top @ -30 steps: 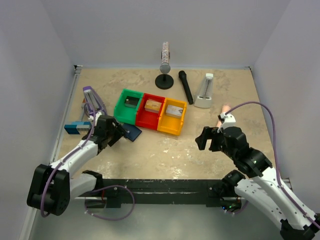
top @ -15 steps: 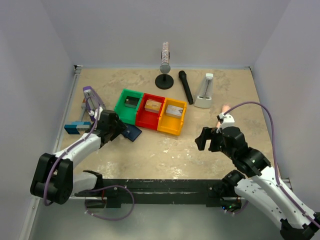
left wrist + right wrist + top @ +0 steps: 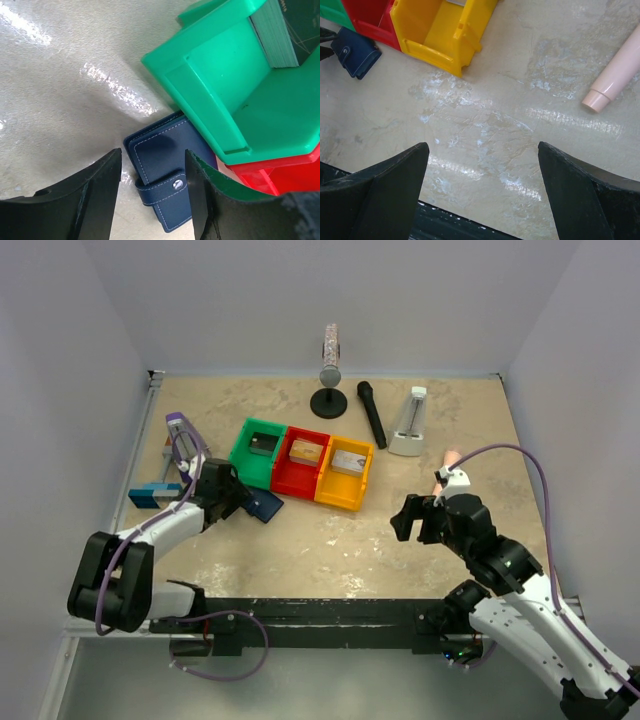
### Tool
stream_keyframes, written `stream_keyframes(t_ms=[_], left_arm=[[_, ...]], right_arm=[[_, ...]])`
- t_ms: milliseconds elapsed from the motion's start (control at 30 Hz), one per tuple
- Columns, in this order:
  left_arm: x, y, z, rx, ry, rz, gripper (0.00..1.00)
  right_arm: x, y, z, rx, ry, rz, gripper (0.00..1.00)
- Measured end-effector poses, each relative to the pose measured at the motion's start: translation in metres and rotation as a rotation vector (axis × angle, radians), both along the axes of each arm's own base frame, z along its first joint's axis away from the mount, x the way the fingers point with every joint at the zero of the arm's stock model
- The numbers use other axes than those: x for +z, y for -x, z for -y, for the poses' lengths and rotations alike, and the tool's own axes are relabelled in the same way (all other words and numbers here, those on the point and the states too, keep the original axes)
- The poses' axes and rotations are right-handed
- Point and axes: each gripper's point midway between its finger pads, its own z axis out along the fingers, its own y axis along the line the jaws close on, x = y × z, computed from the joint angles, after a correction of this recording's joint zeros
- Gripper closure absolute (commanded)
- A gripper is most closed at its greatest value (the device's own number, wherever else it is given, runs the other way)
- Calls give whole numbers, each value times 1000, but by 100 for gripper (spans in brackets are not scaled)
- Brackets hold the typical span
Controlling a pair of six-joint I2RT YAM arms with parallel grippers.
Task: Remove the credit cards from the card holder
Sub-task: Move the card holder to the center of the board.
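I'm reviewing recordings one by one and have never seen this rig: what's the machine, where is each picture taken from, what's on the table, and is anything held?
Two robot arms with two-finger grippers are bolted at the near edge of a table. One picture looks down from above and behind; the other two come from cameras on each wrist. On it: a row of coloured bins, a black microphone, a metronome, a pink tube and a navy card holder, snapped shut. The left gripper is open astride the card holder; the right gripper is open too. Nothing is held.
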Motion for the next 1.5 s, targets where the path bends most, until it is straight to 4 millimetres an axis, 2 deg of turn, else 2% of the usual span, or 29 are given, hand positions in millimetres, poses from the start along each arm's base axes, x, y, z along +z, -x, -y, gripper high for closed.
stream_keyframes(t_ms=[133, 733, 933, 1233, 1500], left_arm=[[-5, 1, -1, 3, -4, -14, 46], [-9, 0, 2, -29, -1, -23, 84], [-7, 8, 6, -43, 14, 5, 100], [-3, 33, 15, -91, 53, 43, 100], [6, 65, 36, -184, 114, 107, 100]], right_arm=[[0, 0, 0, 0, 0, 1, 5], [3, 3, 2, 0, -10, 15, 5], [3, 5, 3, 0, -12, 16, 5], [-3, 9, 0, 23, -15, -6, 5], [-5, 22, -24, 170, -75, -35, 7]])
